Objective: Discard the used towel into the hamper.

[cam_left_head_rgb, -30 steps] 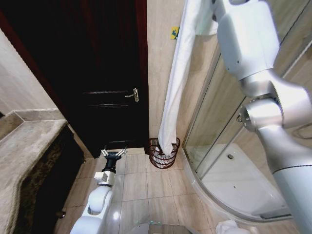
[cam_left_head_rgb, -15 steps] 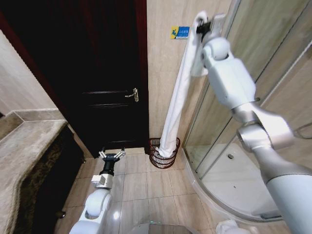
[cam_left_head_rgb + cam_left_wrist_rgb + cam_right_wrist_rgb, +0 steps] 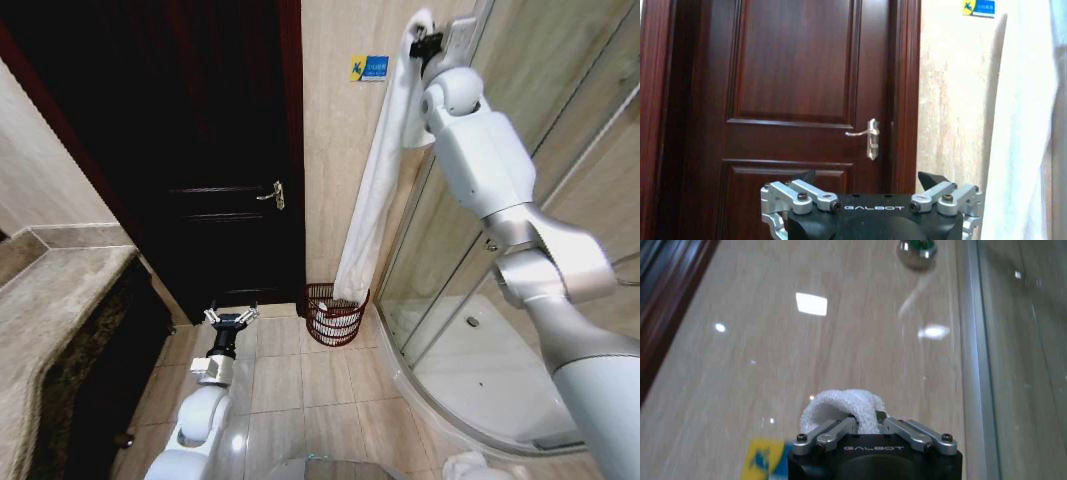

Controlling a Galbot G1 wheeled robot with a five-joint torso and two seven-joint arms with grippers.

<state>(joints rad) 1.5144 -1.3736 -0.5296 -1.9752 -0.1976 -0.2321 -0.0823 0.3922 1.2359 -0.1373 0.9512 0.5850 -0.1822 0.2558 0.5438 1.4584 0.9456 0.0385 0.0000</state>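
The towel [image 3: 375, 190] is held clenched in the right gripper [image 3: 424, 42] high above the hamper [image 3: 336, 313], its tail inside; release remains. The left gripper [image 3: 229, 318], beside the hamper, is spread.

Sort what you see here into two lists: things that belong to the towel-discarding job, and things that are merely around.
Belongs to the job:
white towel, hanging into the hamper
wicker hamper
right claw, shut on the towel's top end

Merely around:
dark wooden door
lever door handle
blue wall sign
glass shower enclosure
left claw, open, low by the door
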